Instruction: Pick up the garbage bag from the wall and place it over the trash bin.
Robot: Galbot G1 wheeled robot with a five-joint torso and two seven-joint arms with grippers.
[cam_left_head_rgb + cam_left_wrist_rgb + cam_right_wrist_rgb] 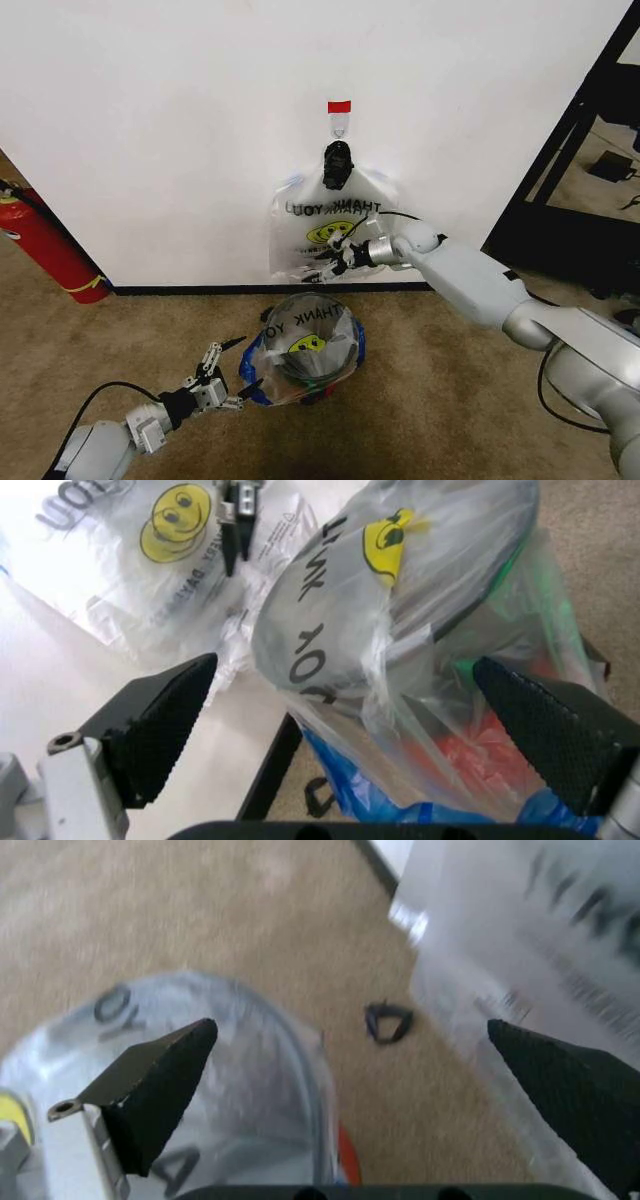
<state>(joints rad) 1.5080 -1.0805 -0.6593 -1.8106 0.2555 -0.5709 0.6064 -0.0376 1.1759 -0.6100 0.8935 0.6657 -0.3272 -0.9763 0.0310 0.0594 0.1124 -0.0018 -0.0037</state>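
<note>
The garbage bag [305, 345] already drapes the trash bin [300, 368]; both the left gripper [222, 382] and right gripper [335, 262] stand apart, so its rim probably needs pulling down evenly.

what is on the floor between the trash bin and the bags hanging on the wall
In the right wrist view, a small dark loop lies on bare carpet between the trash bin and the hanging bags.

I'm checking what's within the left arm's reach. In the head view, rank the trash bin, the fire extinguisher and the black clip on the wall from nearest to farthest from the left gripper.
From the left gripper, open by the bin:
1. The trash bin, just to its right, bag over it.
2. The fire extinguisher, off to the left by the wall.
3. The black clip, high on the wall.
</note>
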